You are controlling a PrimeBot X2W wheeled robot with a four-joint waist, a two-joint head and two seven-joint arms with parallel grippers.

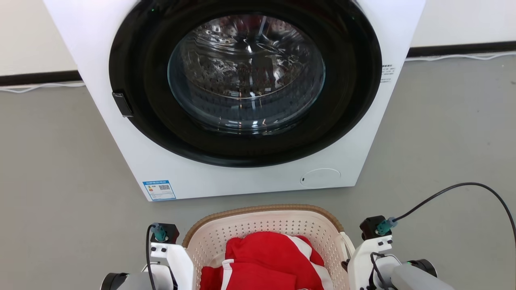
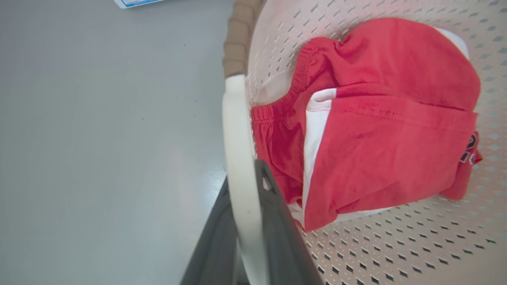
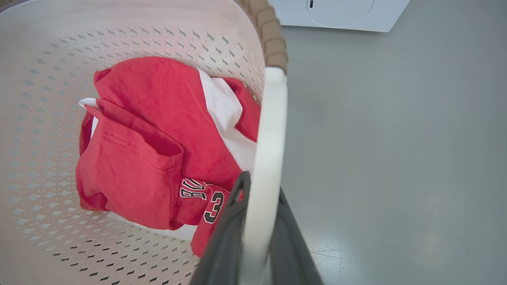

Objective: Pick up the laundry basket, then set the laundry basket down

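Observation:
The laundry basket (image 1: pixel 258 210) is cream-white and perforated with a brown woven-look rim, and sits at the bottom centre of the head view, just in front of the washing machine. Red and white clothes (image 1: pixel 270 257) lie inside it. My left gripper (image 2: pixel 243 178) is shut on the basket's white left handle (image 2: pixel 237 126). My right gripper (image 3: pixel 261 186) is shut on the white right handle (image 3: pixel 270 126). In the head view my pale left arm (image 1: pixel 173 257) and right arm (image 1: pixel 371 249) flank the basket, fingers hidden. Whether the basket rests on the floor I cannot tell.
A white front-loading washing machine (image 1: pixel 242 179) with a closed round glass door (image 1: pixel 246 76) stands close ahead of the basket. Grey floor (image 1: pixel 443 133) spreads out on both sides. A black cable (image 1: pixel 463 184) loops from my right wrist. A wall with a dark baseboard (image 1: pixel 36 77) runs behind.

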